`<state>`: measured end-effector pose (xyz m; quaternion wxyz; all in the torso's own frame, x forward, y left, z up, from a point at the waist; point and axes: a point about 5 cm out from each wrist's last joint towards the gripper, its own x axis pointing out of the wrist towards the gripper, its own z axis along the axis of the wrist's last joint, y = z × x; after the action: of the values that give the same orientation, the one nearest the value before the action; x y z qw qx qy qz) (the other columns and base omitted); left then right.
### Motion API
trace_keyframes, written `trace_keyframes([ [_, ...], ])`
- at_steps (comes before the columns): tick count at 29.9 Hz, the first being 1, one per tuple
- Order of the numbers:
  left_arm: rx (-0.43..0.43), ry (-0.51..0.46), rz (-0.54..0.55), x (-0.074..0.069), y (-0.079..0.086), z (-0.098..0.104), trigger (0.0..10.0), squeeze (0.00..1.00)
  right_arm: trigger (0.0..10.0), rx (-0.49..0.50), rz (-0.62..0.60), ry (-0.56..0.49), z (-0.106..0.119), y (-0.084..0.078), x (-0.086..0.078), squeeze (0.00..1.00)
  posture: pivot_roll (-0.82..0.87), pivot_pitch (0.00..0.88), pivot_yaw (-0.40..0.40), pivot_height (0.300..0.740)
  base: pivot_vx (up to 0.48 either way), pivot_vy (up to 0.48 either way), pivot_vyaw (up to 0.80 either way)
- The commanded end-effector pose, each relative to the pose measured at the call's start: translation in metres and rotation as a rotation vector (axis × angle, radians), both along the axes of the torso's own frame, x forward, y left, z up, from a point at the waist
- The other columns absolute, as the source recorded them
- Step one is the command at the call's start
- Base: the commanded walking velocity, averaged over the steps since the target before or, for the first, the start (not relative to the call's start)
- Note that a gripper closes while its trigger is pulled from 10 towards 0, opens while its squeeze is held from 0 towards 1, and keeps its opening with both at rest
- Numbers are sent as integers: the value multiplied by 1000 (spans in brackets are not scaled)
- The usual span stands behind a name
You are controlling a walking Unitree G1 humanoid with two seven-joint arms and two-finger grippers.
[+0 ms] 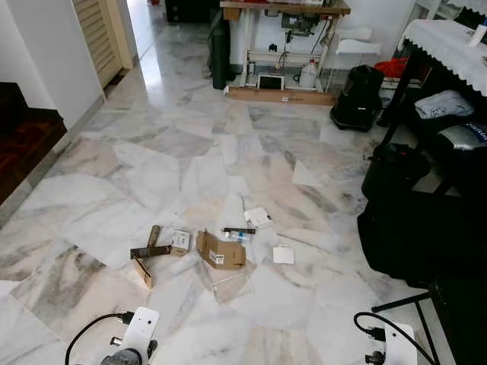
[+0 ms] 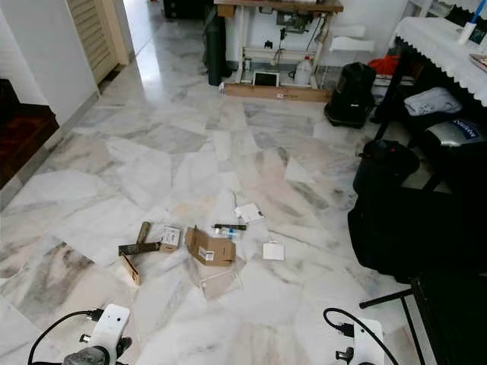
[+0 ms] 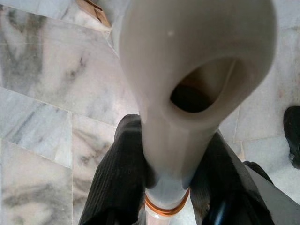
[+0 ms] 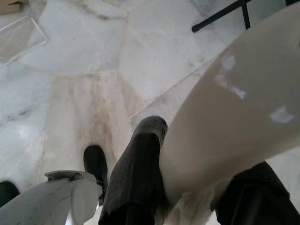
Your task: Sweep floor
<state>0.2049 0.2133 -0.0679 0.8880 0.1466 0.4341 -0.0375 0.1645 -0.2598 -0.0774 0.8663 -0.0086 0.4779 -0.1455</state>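
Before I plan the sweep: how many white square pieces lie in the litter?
2: one white square right of the cardboard box, another beyond it. More may hide underneath.

Glossy veined marble floor (image 1: 190,144) carries a brown cardboard box (image 1: 221,251) and clear plastic sheet (image 1: 232,285).

The right claw (image 4: 187,187) is clamped on a cream plastic handle (image 4: 243,108), its black fingers (image 4: 138,173) pressed against it. Beyond the handle lies the marble floor (image 4: 93,70), with a clear plastic sheet (image 4: 18,40) well apart from it.
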Motion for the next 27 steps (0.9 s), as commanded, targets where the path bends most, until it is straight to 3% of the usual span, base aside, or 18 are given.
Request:
trace_keyframes([
  [1, -148, 35, 327, -43, 26, -15, 10000, 0, 10000, 195, 172, -83, -3, 75, 27, 0, 12, 60, -124, 740, 0, 0, 0],
  [27, -141, 53, 312, -44, 23, -16, 10000, 0, 10000, 199, 172, -62, -5, 76, 23, 0, 11, 67, -127, 740, 0, 0, 0],
])
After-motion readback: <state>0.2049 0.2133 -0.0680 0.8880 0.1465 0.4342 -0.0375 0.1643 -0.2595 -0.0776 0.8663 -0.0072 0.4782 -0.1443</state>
